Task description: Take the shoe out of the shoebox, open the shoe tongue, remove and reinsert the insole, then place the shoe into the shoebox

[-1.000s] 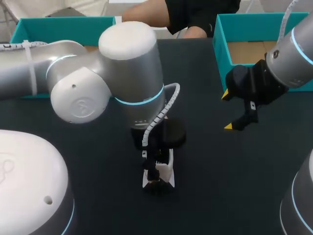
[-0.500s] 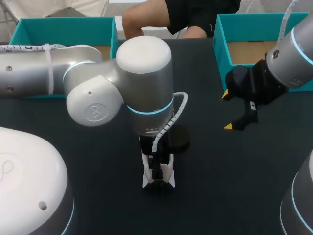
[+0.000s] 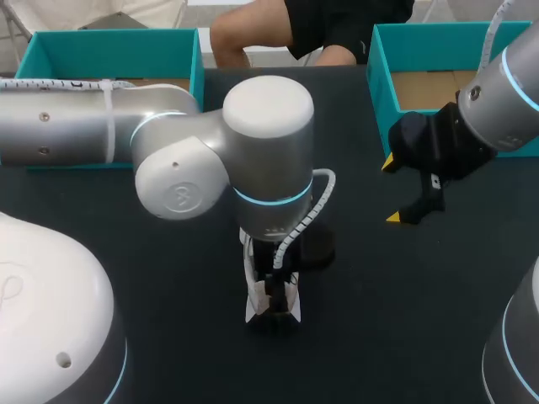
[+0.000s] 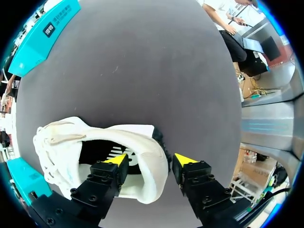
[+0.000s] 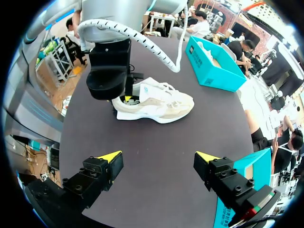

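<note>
- Heads up on the overhead view: your left arm [image 3: 210,160] comes in from the left and its fat silver elbow and wrist cover most of the shoe [image 3: 251,307]. Only the white edges poke out underneath.
- A white spiral-wrapped cable [image 3: 303,215] loops down the wrist right above the shoe too.
- The shoe sits on its sole in the middle of the black table [image 3: 404,320], outside both boxes. It's got a cream mesh-looking upper, white laces, a chunky white sole and a dark lining.
- Your left gripper [image 4: 149,160] straddles the padded heel wall, with one yellow tip down inside the opening and the other outside the heel. There's a thin dark gap by the outer tip, so it's spread, not pinching anything.
- Your right gripper [image 3: 392,189] hangs over bare table, well off to the shoe's side. Its jaws are wide apart with nothing in them.
- There are two teal cardboard boxes at the far edge, one at far left [image 3: 109,46] and one at far right [image 3: 379,59] with a brown inside. The right arm partly covers the right one.
</note>
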Controlling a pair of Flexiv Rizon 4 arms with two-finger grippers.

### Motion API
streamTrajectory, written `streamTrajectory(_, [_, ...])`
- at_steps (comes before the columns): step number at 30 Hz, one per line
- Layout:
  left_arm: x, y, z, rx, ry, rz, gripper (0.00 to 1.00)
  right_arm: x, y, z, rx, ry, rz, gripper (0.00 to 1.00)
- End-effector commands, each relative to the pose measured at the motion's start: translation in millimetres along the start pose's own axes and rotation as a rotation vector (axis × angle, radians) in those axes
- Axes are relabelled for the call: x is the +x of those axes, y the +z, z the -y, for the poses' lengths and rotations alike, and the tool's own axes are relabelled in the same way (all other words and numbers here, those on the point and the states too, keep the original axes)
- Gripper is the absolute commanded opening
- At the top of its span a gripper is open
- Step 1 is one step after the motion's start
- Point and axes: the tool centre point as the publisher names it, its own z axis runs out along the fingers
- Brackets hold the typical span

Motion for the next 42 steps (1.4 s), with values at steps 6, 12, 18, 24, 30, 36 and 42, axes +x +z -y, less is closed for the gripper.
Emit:
streamTrajectory(6, [7.8, 8.7, 1.4, -0.017, 0.02, -0.012, 0.59, 0.6, 1.2, -0.2, 0.001, 0.0, 0.001, 1.0])
streamTrajectory(12, [9.9, 16.2, -2.3, -0.034, 0.041, 0.0, 0.59, 0.6, 1.2, -0.2, 0.001, 0.0, 0.001, 1.0])
streamTrajectory(18, [7.2, 23.8, -5.8, -0.037, 0.057, 0.006, 0.52, 0.6, 1.2, -0.2, 0.001, 0.0, 0.001, 1.0])
streamTrajectory(24, [4.0, 31.4, -7.8, -0.035, 0.058, -0.002, 0.36, 0.6, 1.2, -0.2, 0.001, 0.0, 0.001, 1.0])
streamTrajectory(30, [5.6, 34.6, -12.9, -0.046, 0.043, -0.046, 0.0, 0.6, 1.2, -0.2, 0.001, 0.0, 0.001, 1.0])
streamTrajectory(36, [9.5, 10.0, -25.7, -0.05, 0.014, -0.171, 0.0, 0.6, 1.2, -0.2, 0.001, 0.0, 0.001, 1.0])
streamTrajectory(42, [11.0, -47.2, -34.4, -0.084, 0.045, -0.151, 0.0, 0.6, 1.2, -0.2, 0.001, 0.0, 0.001, 1.0])
